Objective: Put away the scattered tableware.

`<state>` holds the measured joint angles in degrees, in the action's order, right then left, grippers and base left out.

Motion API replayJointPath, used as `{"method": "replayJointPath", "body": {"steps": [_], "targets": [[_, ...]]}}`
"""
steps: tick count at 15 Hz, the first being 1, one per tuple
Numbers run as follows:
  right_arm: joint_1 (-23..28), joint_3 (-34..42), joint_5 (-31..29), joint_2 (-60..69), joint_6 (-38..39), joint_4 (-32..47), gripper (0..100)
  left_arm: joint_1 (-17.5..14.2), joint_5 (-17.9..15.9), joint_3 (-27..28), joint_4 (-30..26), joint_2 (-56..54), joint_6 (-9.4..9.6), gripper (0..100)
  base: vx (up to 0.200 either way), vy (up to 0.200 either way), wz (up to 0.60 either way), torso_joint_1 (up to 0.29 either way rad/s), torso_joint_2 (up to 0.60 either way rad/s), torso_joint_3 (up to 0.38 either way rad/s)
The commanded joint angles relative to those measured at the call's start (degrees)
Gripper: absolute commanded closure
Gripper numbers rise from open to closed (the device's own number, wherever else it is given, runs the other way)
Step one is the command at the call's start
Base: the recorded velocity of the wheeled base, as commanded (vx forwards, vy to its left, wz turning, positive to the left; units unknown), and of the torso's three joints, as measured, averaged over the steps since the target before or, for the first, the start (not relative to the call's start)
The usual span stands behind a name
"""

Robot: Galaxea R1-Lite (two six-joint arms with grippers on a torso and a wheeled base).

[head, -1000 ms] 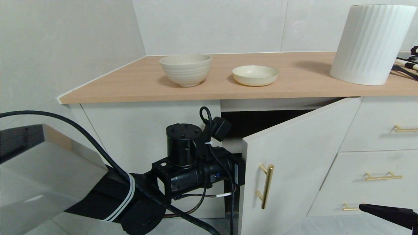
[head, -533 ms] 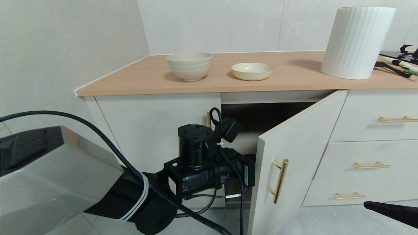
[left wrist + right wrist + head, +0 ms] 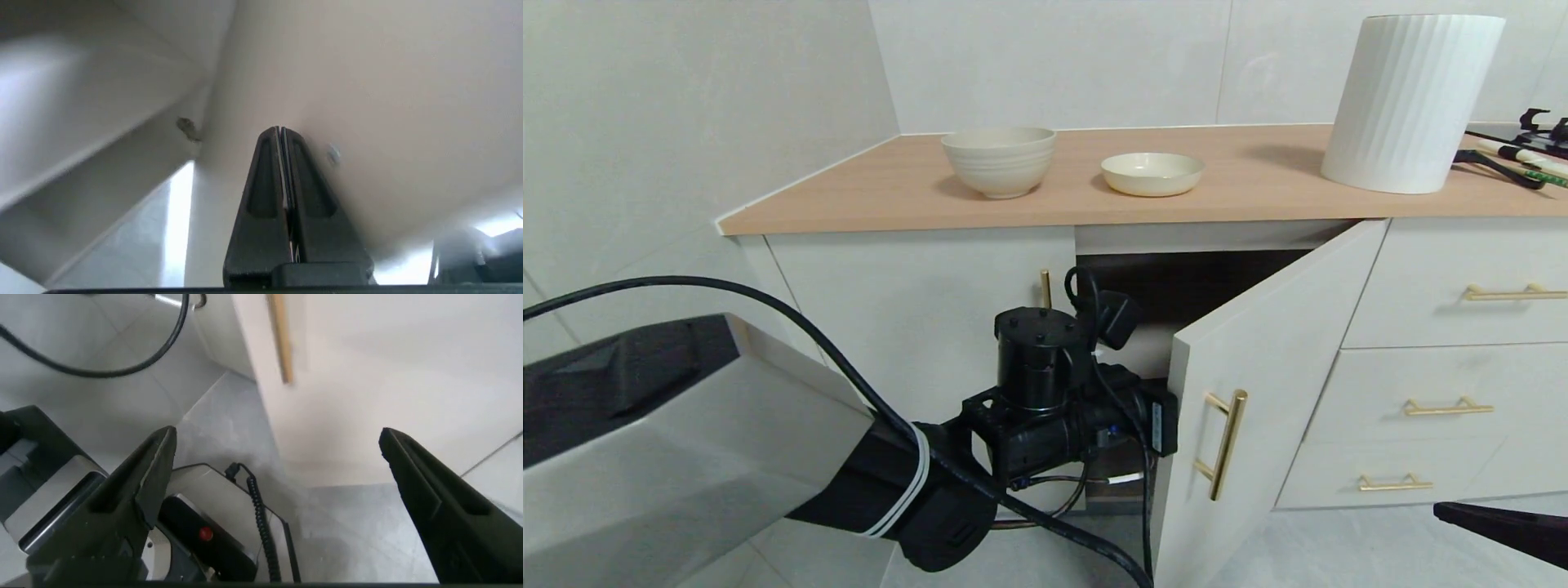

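**Head view and 2 wrist views.** The bowl (image 3: 999,161) and the shallow dish (image 3: 1152,173) stand side by side, apart, on the countertop (image 3: 1282,192) above the cabinet. The left gripper (image 3: 280,135), fingers pressed together and holding nothing, has its tips at the inner face of the half-open cabinet door (image 3: 1274,343). The right gripper (image 3: 278,439), spread wide and empty, hangs low outside the door, below its handle (image 3: 1225,445). Both pieces lie above and beyond either gripper. The left arm is judged nearer the bowl.

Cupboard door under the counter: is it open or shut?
Open, partway. The cupboard door stands out at an angle from the cabinet front, and the dark inside shows behind it.
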<state>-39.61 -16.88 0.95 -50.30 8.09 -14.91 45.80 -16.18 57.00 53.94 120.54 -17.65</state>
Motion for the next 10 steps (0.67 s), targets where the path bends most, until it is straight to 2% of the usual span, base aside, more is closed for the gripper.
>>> {"method": "replayJointPath", "body": {"steps": [1,6,7,9,10], "targets": [[0.0,0.0,0.0,-0.2,0.0,0.0,0,0.8,-0.2,0.4,0.1,-0.1,-0.01,100,0.0,0.0,0.0,0.0,0.0,0.0],[0.1,0.0,-0.1,0.8,0.1,0.1,0,1.5,0.4,3.3,-0.6,2.5,-0.01,100,0.0,0.0,0.0,0.0,0.0,0.0],[0.1,0.1,-0.1,1.3,0.1,0.1,0,1.5,2.4,4.3,-0.9,3.4,-0.01,100,0.0,0.0,0.0,0.0,0.0,0.0],[0.1,0.1,-0.1,1.8,0.1,0.1,0,2.1,3.5,4.5,-0.9,3.4,-0.01,100,0.0,0.0,0.0,0.0,0.0,0.0],[0.1,0.1,0.1,2.1,0.1,0.1,0,3.5,4.5,5.0,-1.2,3.3,-0.01,100,0.0,0.0,0.0,0.0,0.0,0.0]]}}
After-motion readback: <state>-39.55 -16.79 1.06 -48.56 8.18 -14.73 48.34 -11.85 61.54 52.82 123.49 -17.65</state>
